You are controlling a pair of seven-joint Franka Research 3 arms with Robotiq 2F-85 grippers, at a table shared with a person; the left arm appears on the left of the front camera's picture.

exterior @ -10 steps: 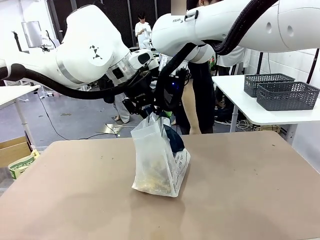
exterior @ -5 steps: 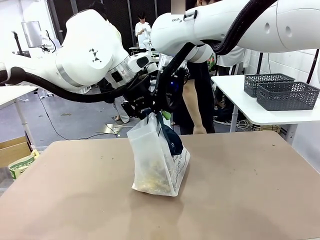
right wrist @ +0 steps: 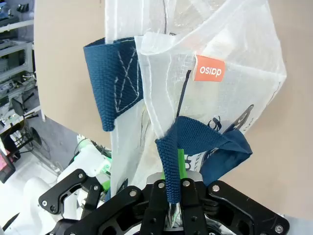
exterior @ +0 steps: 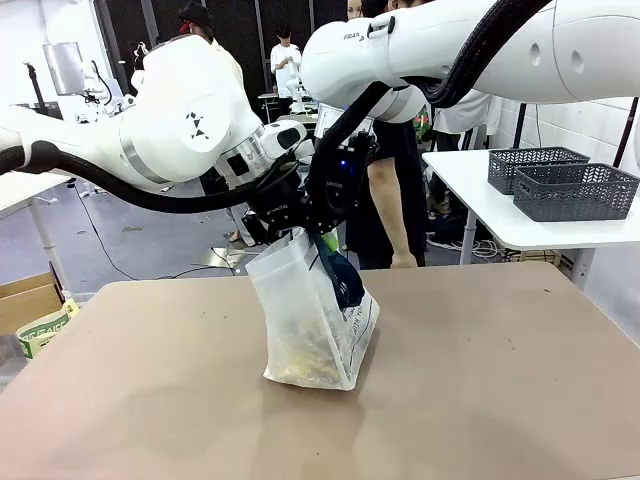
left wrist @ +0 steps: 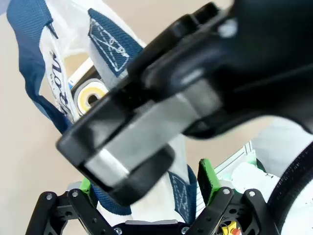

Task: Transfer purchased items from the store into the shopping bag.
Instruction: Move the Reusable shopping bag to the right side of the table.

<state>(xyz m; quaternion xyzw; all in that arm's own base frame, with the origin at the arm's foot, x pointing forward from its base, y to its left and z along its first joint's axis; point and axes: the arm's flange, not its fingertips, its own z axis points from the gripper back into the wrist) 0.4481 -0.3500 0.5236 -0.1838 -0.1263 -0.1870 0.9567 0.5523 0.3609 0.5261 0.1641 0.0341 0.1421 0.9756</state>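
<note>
Right gripper (right wrist: 171, 188) clamped on the shopping bag's blue handle strap mid-table, left gripper (left wrist: 146, 183) spread wide astride the near rim, gripping nothing.

Both grippers (exterior: 300, 215) crowded the bag (exterior: 315, 320) mouth at mid-table, blocking access from above. Bare table (exterior: 500, 380) lay open on either side of it.
</note>
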